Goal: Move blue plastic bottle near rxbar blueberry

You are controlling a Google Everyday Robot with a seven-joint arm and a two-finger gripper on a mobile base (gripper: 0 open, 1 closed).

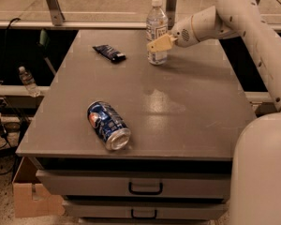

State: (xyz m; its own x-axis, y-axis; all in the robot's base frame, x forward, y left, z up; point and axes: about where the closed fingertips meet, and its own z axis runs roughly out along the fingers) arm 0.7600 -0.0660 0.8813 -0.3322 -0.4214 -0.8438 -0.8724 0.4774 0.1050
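Observation:
The blue plastic bottle, clear with a white cap and white label, stands upright near the table's far edge, right of center. My gripper reaches in from the right and is shut on the bottle's lower body; one tan finger crosses its front. The rxbar blueberry, a flat dark navy wrapper, lies on the table to the left of the bottle, a short gap away.
A blue soda can lies on its side at the front left of the grey table. A small bottle stands off the table at left. Drawers sit below the front edge; a cardboard box is on the floor.

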